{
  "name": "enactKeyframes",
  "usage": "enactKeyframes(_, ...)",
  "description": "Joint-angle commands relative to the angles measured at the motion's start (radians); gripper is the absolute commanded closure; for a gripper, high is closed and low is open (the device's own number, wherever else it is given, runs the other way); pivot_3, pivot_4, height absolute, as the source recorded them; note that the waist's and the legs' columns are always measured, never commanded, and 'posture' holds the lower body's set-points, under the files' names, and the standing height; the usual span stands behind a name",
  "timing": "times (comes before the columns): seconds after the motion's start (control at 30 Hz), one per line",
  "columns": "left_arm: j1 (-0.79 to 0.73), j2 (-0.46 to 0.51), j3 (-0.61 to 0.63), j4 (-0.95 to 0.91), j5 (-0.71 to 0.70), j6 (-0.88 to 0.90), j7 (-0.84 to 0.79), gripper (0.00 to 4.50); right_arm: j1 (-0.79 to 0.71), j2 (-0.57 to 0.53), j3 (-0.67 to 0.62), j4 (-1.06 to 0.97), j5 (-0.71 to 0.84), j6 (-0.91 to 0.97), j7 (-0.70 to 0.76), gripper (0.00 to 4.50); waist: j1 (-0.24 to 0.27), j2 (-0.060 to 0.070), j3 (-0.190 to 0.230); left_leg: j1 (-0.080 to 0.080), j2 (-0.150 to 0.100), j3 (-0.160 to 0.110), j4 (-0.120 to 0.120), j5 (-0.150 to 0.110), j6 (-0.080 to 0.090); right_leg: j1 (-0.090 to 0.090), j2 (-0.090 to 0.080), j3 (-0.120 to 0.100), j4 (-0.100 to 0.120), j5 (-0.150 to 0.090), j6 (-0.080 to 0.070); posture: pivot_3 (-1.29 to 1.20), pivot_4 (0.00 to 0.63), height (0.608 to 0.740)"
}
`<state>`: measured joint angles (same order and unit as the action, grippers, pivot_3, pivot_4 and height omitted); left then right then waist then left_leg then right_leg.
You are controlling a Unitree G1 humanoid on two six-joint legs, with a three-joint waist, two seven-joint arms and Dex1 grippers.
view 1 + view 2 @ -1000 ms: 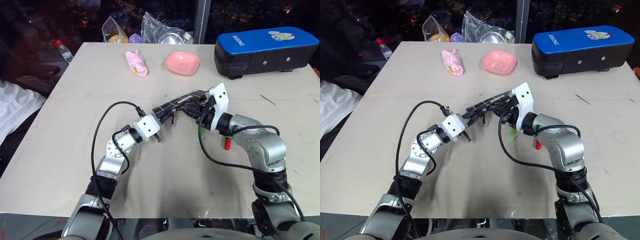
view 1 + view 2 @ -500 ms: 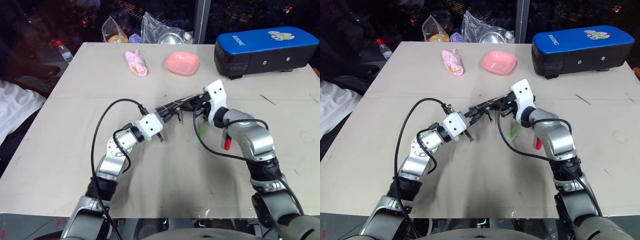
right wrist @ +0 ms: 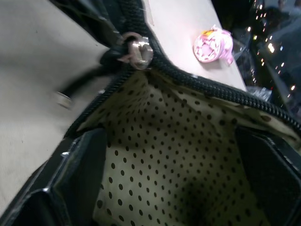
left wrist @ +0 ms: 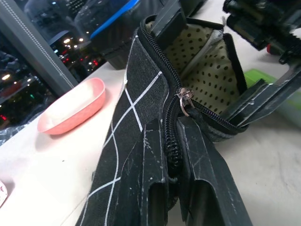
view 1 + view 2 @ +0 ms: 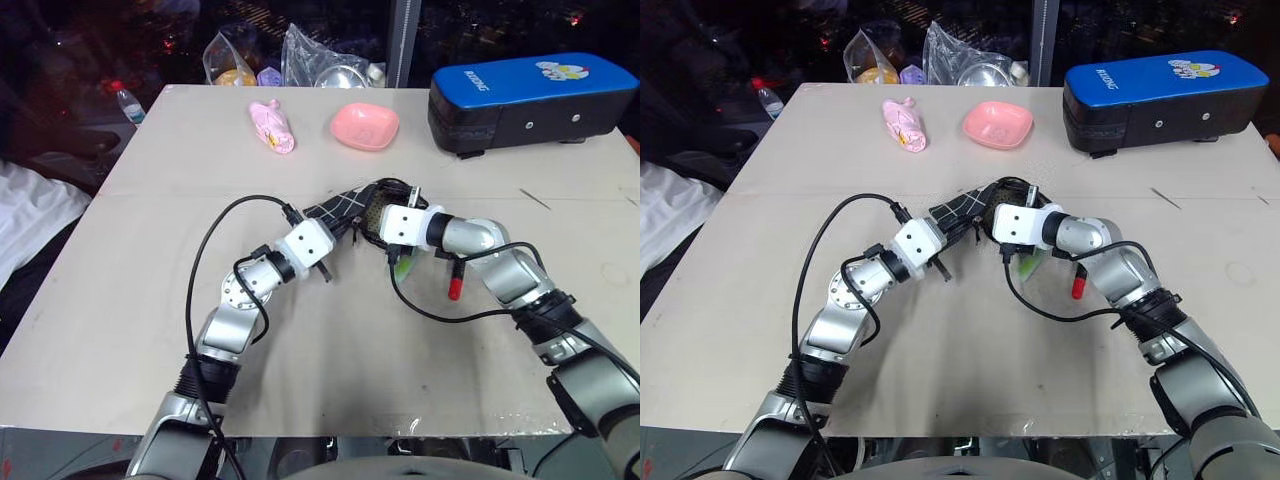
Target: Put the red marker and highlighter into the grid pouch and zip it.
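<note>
I have the left gripper (image 4: 171, 188) clamped on the zipper end of the black grid-lined fabric pouch (image 5: 340, 208) – holding it off the table – while the right gripper (image 3: 174, 160), fingers spread apart inside its mouth, stretches it open for filling.

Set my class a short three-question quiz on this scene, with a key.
1. True or false: the flat black fabric pouch with white grid lines is zipped shut.
2. Which gripper clamps the pouch's edge? A. left gripper B. right gripper
3. Fill in: the black-barrelled red-capped marker and chunky light green highlighter lie on the ___.
Key: 1 false; 2 A; 3 beige table.
</note>
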<state>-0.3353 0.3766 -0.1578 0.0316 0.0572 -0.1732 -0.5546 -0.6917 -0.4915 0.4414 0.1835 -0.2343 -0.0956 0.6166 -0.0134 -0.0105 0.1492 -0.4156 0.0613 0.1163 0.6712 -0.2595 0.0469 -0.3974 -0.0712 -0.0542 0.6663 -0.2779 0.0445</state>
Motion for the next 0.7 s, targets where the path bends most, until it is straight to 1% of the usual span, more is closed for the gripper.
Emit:
enactKeyframes(0.03, -0.008, -0.001, 0.030, -0.062, -0.004, 0.017, 0.030, 4.50, 0.051, 0.004, -0.119, -0.106, 0.062, 0.037, -0.023, 0.03, 0.003, 0.000, 0.000, 0.000, 0.000, 0.000, 0.000, 0.000, 0.000, 0.000, 0.000, 0.000, 0.000, 0.000, 0.000, 0.00, 0.150, 0.740)
enactKeyframes(0.2, -0.001, 0.003, 0.038, -0.080, -0.013, 0.035, 0.035, 4.50, 0.207, 0.069, -0.314, -0.338, 0.219, 0.294, -0.091, 0.03, 0.006, 0.000, 0.000, 0.000, 0.001, 0.000, 0.000, 0.000, 0.000, 0.000, 0.000, 0.000, 0.000, 0.000, 0.000, 0.00, 0.150, 0.740)
enactKeyframes(0.27, 0.001, 0.004, 0.041, -0.086, -0.016, 0.040, 0.035, 4.50, 0.279, 0.094, -0.365, -0.427, 0.250, 0.393, -0.122, 0.03, 0.010, 0.000, 0.000, 0.000, 0.001, 0.000, 0.000, 0.000, 0.000, 0.000, 0.000, 0.000, 0.000, 0.000, 0.000, 0.00, 0.150, 0.740)
enactKeyframes(0.33, 0.003, 0.005, 0.042, -0.090, -0.018, 0.043, 0.034, 4.50, 0.379, 0.123, -0.403, -0.526, 0.260, 0.483, -0.169, 0.03, 0.009, 0.000, 0.000, 0.000, 0.001, 0.000, 0.000, 0.000, 0.000, 0.000, 0.000, 0.000, 0.000, 0.000, 0.000, 0.00, 0.150, 0.740)
enactKeyframes(0.37, 0.001, 0.005, 0.043, -0.091, -0.019, 0.046, 0.033, 4.50, 0.456, 0.145, -0.424, -0.596, 0.266, 0.550, -0.201, 0.03, 0.009, 0.000, 0.000, 0.000, 0.001, 0.000, 0.000, 0.000, 0.000, 0.000, 0.000, 0.000, 0.000, 0.000, 0.000, 0.00, 0.150, 0.740)
enactKeyframes(0.43, -0.001, 0.005, 0.045, -0.093, -0.021, 0.050, 0.031, 4.50, 0.567, 0.187, -0.449, -0.704, 0.275, 0.663, -0.256, 0.03, 0.017, 0.000, 0.000, 0.000, 0.001, -0.001, 0.000, 0.000, 0.000, 0.001, 0.000, -0.001, 0.000, 0.000, 0.000, 0.00, 0.150, 0.740)
enactKeyframes(0.53, 0.000, 0.004, 0.045, -0.092, -0.024, 0.055, 0.029, 4.50, 0.663, 0.276, -0.474, -0.804, 0.277, 0.813, -0.349, 0.03, 0.012, 0.000, 0.000, 0.000, 0.001, 0.000, 0.000, 0.000, 0.000, 0.000, 0.001, 0.000, 0.000, 0.000, 0.000, 0.00, 0.150, 0.740)
enactKeyframes(0.6, 0.001, 0.002, 0.042, -0.089, -0.027, 0.057, 0.027, 4.50, 0.708, 0.325, -0.484, -0.841, 0.281, 0.908, -0.395, 0.03, 0.008, 0.000, 0.000, 0.001, 0.000, 0.000, 0.000, 0.000, 0.000, 0.000, 0.001, 0.001, 0.002, 0.000, 0.000, 0.00, 0.150, 0.740)
enactKeyframes(0.7, -0.001, -0.002, 0.036, -0.085, -0.028, 0.058, 0.025, 4.50, 0.732, 0.367, -0.494, -0.859, 0.296, 1.041, -0.428, 0.03, 0.006, 0.000, 0.000, 0.001, 0.000, -0.002, 0.000, 0.000, -0.001, 0.000, 0.001, 0.001, 0.003, 0.000, 0.000, 0.00, 0.150, 0.740)
